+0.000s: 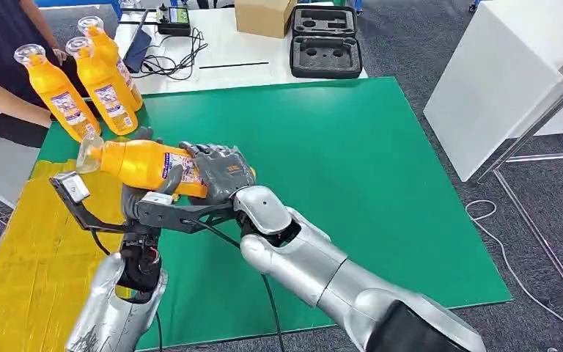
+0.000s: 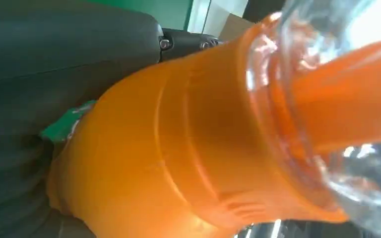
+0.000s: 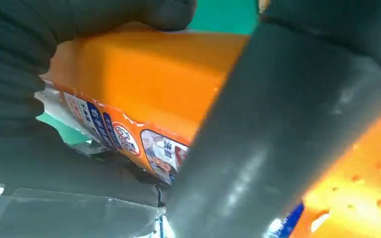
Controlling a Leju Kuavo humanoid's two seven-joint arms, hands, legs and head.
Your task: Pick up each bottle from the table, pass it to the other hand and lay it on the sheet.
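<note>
You've got both hands on the orange bottle [image 1: 146, 165], held sideways over the green mat [image 1: 352, 169] for the handover. Right hand [image 1: 220, 172] fingers wrap its base; left hand [image 1: 143, 198] fingers underneath, grip unclear. Three bottles [image 1: 92, 81] stand behind; yellow sheet [image 1: 29, 249] cut off.

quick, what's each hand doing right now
Left hand: grips the orange bottle from below.
Right hand: grips the same bottle at its base end.
</note>
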